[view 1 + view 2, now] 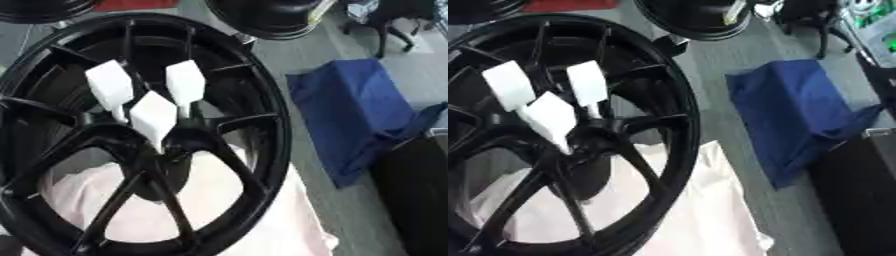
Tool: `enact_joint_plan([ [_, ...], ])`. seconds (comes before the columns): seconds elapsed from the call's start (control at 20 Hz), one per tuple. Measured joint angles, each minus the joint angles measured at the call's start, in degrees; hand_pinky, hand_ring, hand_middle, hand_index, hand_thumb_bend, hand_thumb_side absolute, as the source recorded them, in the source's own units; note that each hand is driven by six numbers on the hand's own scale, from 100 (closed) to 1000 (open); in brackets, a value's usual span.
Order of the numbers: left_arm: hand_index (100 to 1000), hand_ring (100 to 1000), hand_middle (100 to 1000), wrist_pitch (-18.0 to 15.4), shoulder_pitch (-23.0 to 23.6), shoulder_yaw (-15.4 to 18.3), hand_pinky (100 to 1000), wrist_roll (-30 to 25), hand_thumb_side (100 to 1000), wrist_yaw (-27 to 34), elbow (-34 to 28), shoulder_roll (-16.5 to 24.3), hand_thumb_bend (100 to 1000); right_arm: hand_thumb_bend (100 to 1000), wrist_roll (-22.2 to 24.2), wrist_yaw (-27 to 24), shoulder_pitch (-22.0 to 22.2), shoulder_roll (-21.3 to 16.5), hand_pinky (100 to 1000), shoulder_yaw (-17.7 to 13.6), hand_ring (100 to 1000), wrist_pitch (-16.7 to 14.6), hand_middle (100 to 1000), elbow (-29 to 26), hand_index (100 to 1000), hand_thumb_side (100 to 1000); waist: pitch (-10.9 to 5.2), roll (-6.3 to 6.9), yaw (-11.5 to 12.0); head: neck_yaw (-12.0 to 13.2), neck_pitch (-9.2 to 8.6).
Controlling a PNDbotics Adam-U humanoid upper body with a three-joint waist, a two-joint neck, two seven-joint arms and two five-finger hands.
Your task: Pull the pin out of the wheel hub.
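Note:
A large black spoked wheel hub [262,125] fills the left of both views, lying on a pale pink cloth [280,220]. Three white pins with flat blocky heads stand out of its centre: one at the left [109,85], one at the right [185,82], and one nearer the front [154,117]. Their thin shafts go down into the hub's middle. Only part of my right hand shows, at the top right of the right view.
A blue cloth [359,115] lies on the grey floor to the right of the wheel. A second black wheel [267,17] sits at the top, another at the top left [39,10]. A dark box [420,190] stands at the right edge.

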Motion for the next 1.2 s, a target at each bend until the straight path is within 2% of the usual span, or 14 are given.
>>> enact_joint_plan([
  [0.1, 791, 598, 645, 0.1, 0.0, 0.0, 815, 0.1, 687, 0.0, 0.0, 0.0, 360, 100, -1.8, 1.8, 3.0, 1.5, 854, -1.0, 692, 0.2, 443, -0.1, 620, 125, 0.0, 0.0, 0.0, 0.0, 0.0],
  [0.2, 789, 598, 643, 0.2, 0.0, 0.0, 815, 0.2, 684, 0.0, 0.0, 0.0, 360, 105, -3.6, 3.6, 5.9, 2.7, 871, -1.5, 749, 0.7, 590, -0.4, 749, 100, 0.0, -0.03, 0.4, -0.1, 0.0],
  [0.25, 788, 597, 642, 0.2, 0.0, 0.0, 816, 0.2, 684, 0.0, 0.0, -0.2, 360, 155, -4.2, 4.5, 7.3, 3.1, 893, -1.7, 797, 1.0, 685, -0.8, 829, 110, 0.0, -0.06, 0.7, -0.2, -0.01],
  [0.35, 788, 598, 644, 0.3, 0.0, 0.0, 816, 0.2, 683, 0.0, 0.0, -0.5, 362, 201, -4.8, 6.3, 10.1, 3.7, 919, -1.7, 850, 1.4, 783, -1.9, 878, 162, -0.01, -0.22, 1.1, -0.6, -0.01],
  [0.55, 789, 598, 645, 0.4, -0.2, -0.3, 817, 0.0, 680, 0.0, 0.0, -0.5, 366, 231, -5.8, 9.9, 15.3, 5.0, 942, -3.5, 886, 2.4, 823, -5.3, 887, 177, -0.23, -0.34, 2.0, -1.4, 0.01],
  [0.7, 789, 598, 645, 0.4, -0.4, -0.4, 818, 0.0, 680, 0.0, 0.0, -0.5, 368, 214, -7.0, 12.6, 16.2, 5.8, 941, -4.3, 878, 3.4, 808, -7.4, 878, 159, -0.38, -0.35, 2.2, -1.7, 0.02],
  [0.75, 789, 598, 645, 0.5, -0.5, -0.4, 818, -0.1, 681, 0.0, 0.0, -0.5, 368, 179, -7.2, 13.6, 16.1, 6.0, 941, -4.4, 869, 3.6, 792, -8.0, 871, 100, -0.38, -0.34, 2.3, -1.7, 0.02],
  [0.8, 788, 597, 645, 0.5, -0.5, -0.4, 818, -0.1, 680, 0.1, 0.0, -0.5, 369, 100, -7.4, 14.4, 16.0, 6.2, 944, -4.5, 856, 3.8, 770, -8.5, 865, 100, -0.38, -0.34, 2.2, -1.8, 0.02],
  [0.85, 788, 598, 645, 0.5, -0.6, -0.4, 818, -0.1, 681, 0.1, 0.0, -0.5, 369, 100, -7.7, 15.1, 15.8, 6.4, 945, -4.5, 847, 3.8, 758, -9.1, 862, 186, -0.39, -0.33, 2.2, -1.9, 0.02],
  [0.9, 788, 597, 646, 0.5, -0.6, -0.4, 818, -0.1, 680, 0.1, 0.0, -0.5, 369, 100, -8.0, 15.3, 15.3, 6.7, 949, -4.5, 823, 3.7, 728, -9.8, 857, 374, -0.39, -0.32, 2.2, -1.9, 0.02],
  [0.95, 788, 597, 646, 0.5, -0.6, -0.4, 818, -0.2, 680, 0.1, 0.0, -0.5, 369, 100, -8.5, 15.3, 14.8, 6.9, 952, -4.3, 813, 3.5, 713, -10.7, 851, 434, -0.39, -0.28, 2.2, -2.1, 0.02],
  [1.1, 788, 597, 646, 0.5, -0.6, -0.5, 819, -0.4, 680, 0.1, 0.0, -0.5, 369, 100, -10.6, 14.4, 12.7, 7.2, 963, -2.9, 788, 2.2, 658, -13.6, 826, 571, -0.48, -0.09, 2.5, -2.3, 0.02],
  [1.2, 788, 597, 646, 0.6, -0.6, -0.7, 819, -0.5, 681, 0.1, 0.0, -0.5, 369, 100, -12.2, 12.9, 11.0, 7.2, 967, -1.3, 774, 1.1, 630, -16.0, 810, 575, -0.52, -0.03, 2.8, -2.7, 0.02],
])
